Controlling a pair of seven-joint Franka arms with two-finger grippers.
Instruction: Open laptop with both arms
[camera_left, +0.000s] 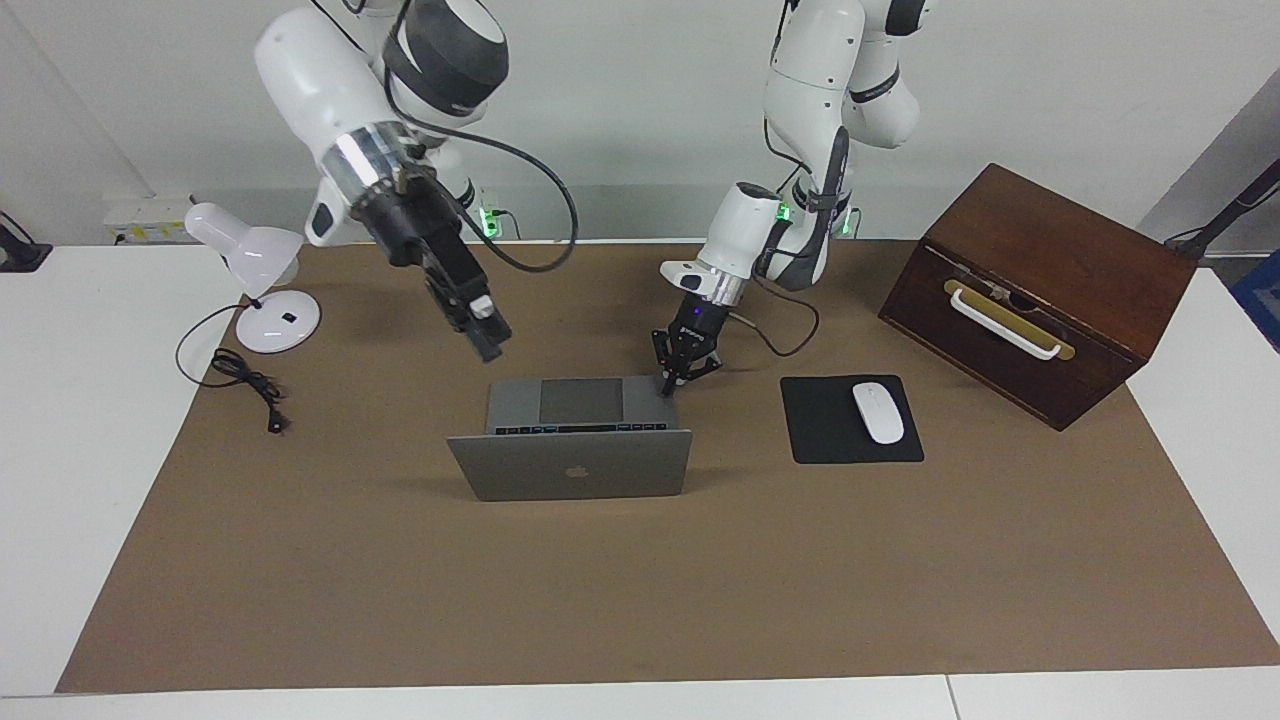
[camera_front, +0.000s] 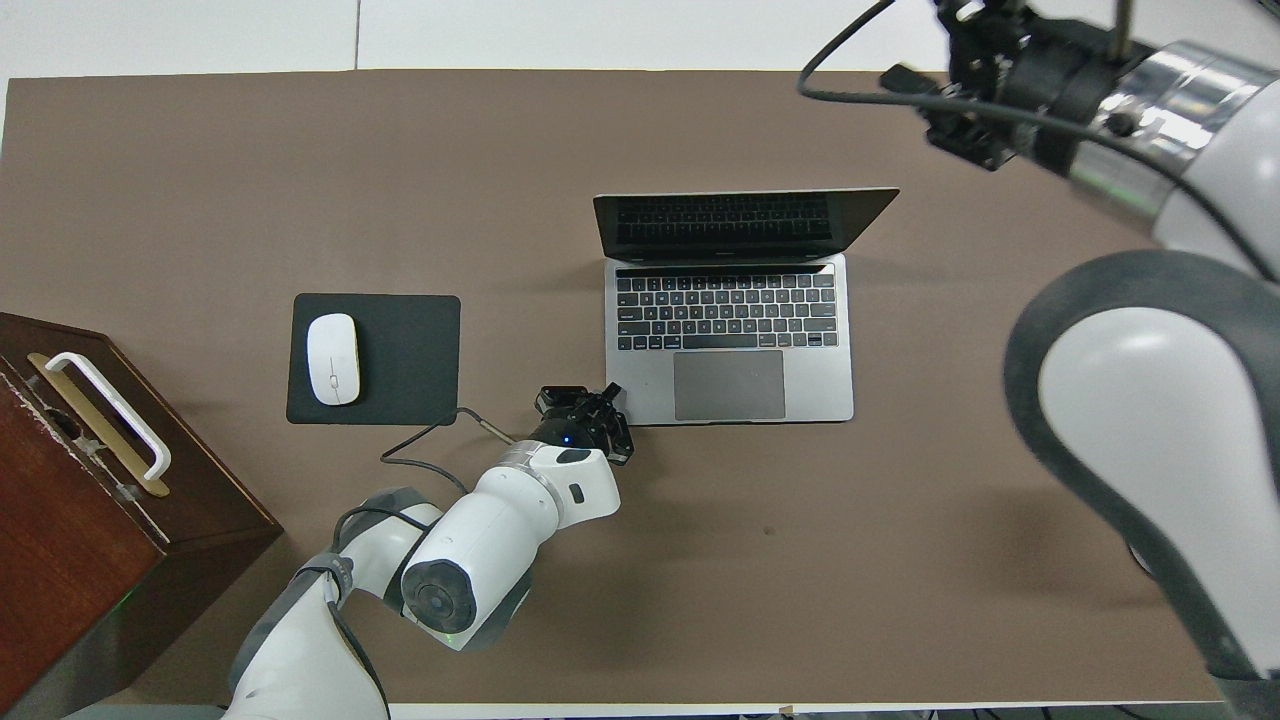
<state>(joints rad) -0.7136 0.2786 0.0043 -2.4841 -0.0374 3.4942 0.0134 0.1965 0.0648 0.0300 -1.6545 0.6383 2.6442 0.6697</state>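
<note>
The laptop (camera_left: 570, 440) (camera_front: 728, 300) stands open in the middle of the brown surface (camera_left: 640, 580) (camera_front: 200, 160), lid upright, keyboard facing the robots. The left gripper (camera_left: 672, 382) (camera_front: 610, 400) is down at the deck's corner nearest the robots, toward the left arm's end; its fingers look close together, tips at the corner's edge. The right gripper (camera_left: 488, 345) hangs raised, clear of the laptop; whether its fingers are parted I cannot tell. A wooden box (camera_left: 1040, 290) (camera_front: 90, 480) sits shut beside a mouse pad (camera_left: 850, 420) (camera_front: 400, 350) bearing a white mouse (camera_left: 878, 412) (camera_front: 333, 358).
</note>
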